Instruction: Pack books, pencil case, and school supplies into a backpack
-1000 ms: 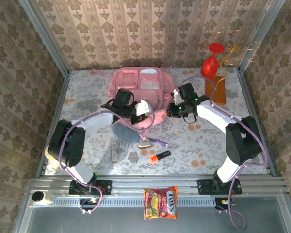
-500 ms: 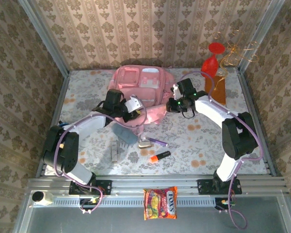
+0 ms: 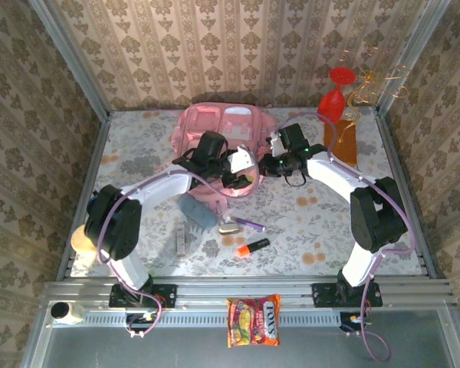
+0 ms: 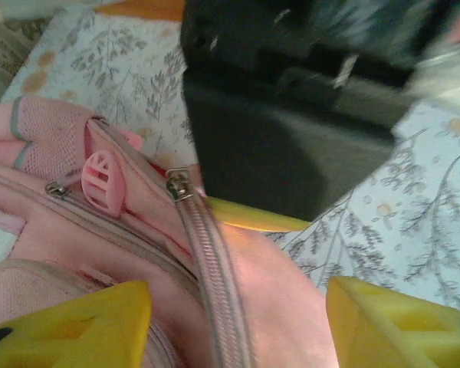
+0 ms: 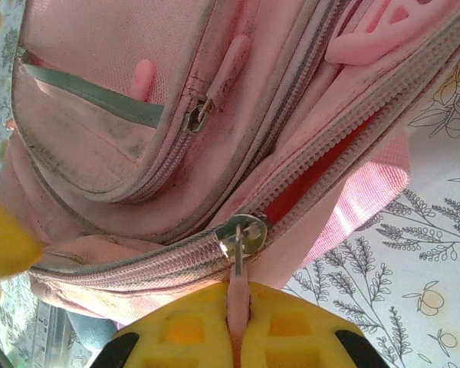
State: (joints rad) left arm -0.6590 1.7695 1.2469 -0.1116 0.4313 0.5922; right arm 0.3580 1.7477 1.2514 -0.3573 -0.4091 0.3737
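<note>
The pink backpack lies at the back middle of the table. My right gripper is shut on the pink pull tab of its main zip slider; beyond the slider the zip gapes, showing red lining. My left gripper is open, its yellow fingertips standing either side of the zipped front edge of the backpack, close to the right gripper. On the table in front lie the grey-blue pencil case, an orange-and-black marker, a purple pen, a beige oblong piece and a pale stick. The books are out of view.
An orange-brown slab and a red vase stand at the back right corner. A snack packet lies on the metal rail in front of the table. Patterned walls close in the table on three sides.
My left gripper has opened and swung right along the backpack's front edge, up to the right gripper. The right gripper stays shut on the zip pull, shifted slightly back.
</note>
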